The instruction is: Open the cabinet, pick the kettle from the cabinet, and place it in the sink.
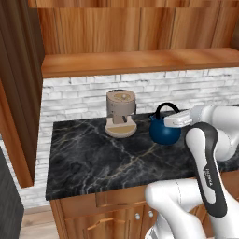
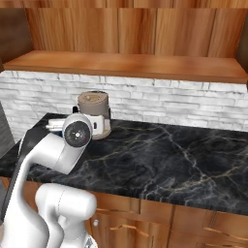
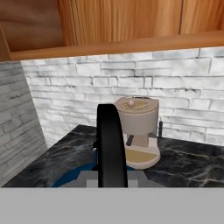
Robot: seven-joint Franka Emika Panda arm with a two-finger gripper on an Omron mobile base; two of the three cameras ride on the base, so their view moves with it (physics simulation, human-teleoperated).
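Note:
The dark-blue kettle [image 1: 164, 132] is low over the black marble counter [image 1: 93, 158], just right of the coffee machine; I cannot tell whether it touches the stone. My gripper [image 1: 172, 115] is shut on its black loop handle [image 3: 110, 140], which rises up the middle of the hand view, with the blue body [image 3: 72, 177] below it. Above, the cabinet [image 1: 140, 63] of reddish wood stands open, its shelf bare, and one door [image 1: 18, 93] is swung out at the left. The sink is out of view.
A tan cylindrical coffee machine [image 1: 120, 114] stands against the white brick wall [image 1: 79, 95], close to the left of the kettle, and also appears as the coffee machine [image 2: 94, 114] behind my elbow. Base cabinets with small knobs [image 1: 137, 216] run under the counter.

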